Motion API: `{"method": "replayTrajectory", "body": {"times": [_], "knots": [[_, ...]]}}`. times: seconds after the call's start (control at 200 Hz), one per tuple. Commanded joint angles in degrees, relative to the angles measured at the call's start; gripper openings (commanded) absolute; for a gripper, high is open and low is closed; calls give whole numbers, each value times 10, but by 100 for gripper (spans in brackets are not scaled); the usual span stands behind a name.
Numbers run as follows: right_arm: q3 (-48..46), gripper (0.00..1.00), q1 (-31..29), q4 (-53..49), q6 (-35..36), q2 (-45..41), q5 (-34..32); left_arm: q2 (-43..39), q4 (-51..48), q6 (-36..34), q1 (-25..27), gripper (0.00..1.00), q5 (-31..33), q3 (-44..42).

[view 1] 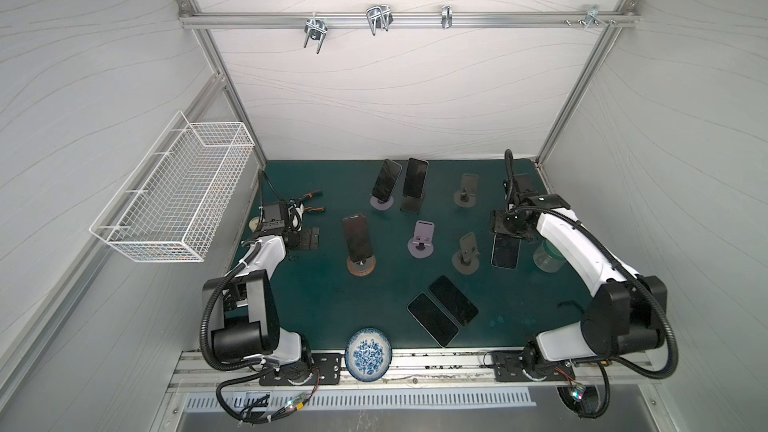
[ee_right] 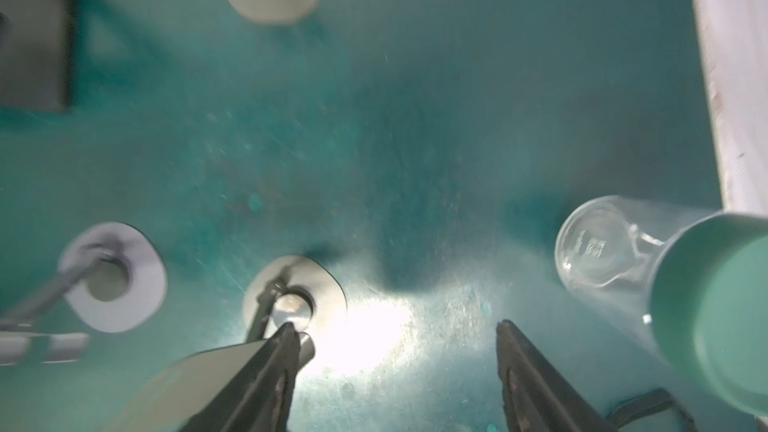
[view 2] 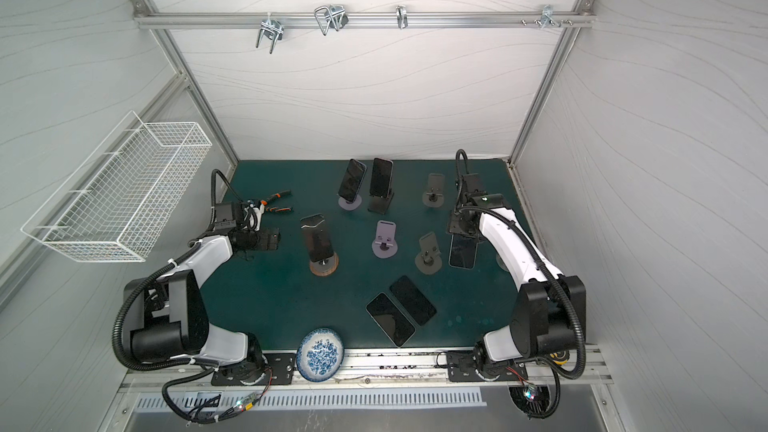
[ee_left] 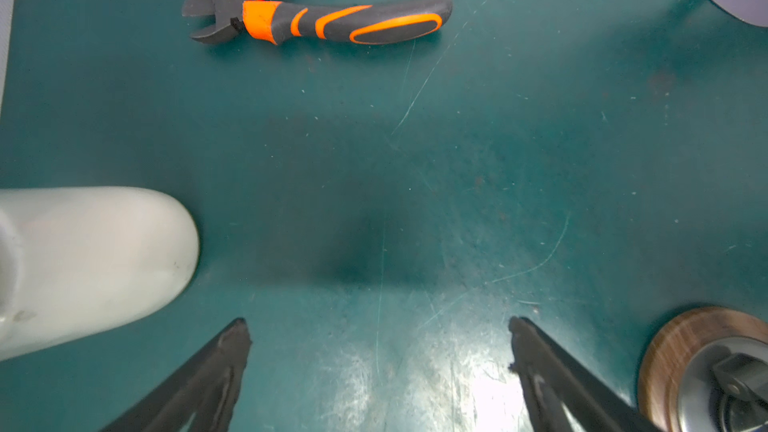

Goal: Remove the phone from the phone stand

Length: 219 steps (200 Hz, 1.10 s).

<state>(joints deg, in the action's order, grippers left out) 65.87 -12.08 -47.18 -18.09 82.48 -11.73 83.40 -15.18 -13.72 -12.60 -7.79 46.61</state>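
Observation:
A dark phone (view 1: 506, 252) hangs tilted above the mat on the right, also seen as phone (view 2: 462, 252). My right gripper (view 1: 505, 229) is shut on its upper end. In the blurred right wrist view the right gripper (ee_right: 397, 330) has its fingers wide apart and the phone does not show there. Just left of it stands an empty grey phone stand (view 1: 467, 249), whose round base (ee_right: 299, 284) lies by one finger. My left gripper (view 1: 309, 238) is open over bare mat at the left, and the left gripper (ee_left: 380, 334) has nothing between its fingers.
Orange-black pliers (ee_left: 324, 20) lie behind the left gripper. A phone leans on a wooden-base stand (view 1: 360, 263). Two phones (view 1: 386, 178) stand at the back, beside empty stands (view 1: 423, 238). Two phones (view 1: 442, 309) lie flat. A glass jar (view 1: 548, 257) and a patterned plate (view 1: 368, 353) sit nearby.

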Motion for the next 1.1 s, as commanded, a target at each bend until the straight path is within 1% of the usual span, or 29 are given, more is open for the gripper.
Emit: {"method": "replayTrajectory", "body": {"times": [0.0,0.145,0.28,0.34,0.44,0.525,0.67,0.78,0.93,1.011,1.051,1.091], "knots": [[-24,58,20,14,-16,7,9,5,-1,-6,1,99,-6,23],[-58,59,25,25,-23,25,18,-10,9,-7,2,99,-8,11],[-91,59,26,46,-41,40,56,3,2,-4,2,99,-1,21],[-99,60,26,46,-42,49,63,4,2,-2,2,99,1,22],[-118,61,26,51,-53,52,44,3,2,-4,1,98,-1,22],[-139,61,26,75,-66,53,50,1,3,-2,1,98,0,21],[-146,61,24,90,-99,77,59,0,3,-6,1,98,-5,19],[-177,61,19,131,-121,67,36,-1,4,-4,1,98,-3,18],[-182,63,19,147,-116,86,23,-1,3,-9,2,98,-8,18],[-184,65,18,154,-121,102,29,4,0,-4,1,98,-2,23],[-184,59,17,153,-125,107,24,2,2,-3,1,98,-2,21],[-182,58,17,154,-123,111,23,-1,5,-5,1,98,-4,18]]}}
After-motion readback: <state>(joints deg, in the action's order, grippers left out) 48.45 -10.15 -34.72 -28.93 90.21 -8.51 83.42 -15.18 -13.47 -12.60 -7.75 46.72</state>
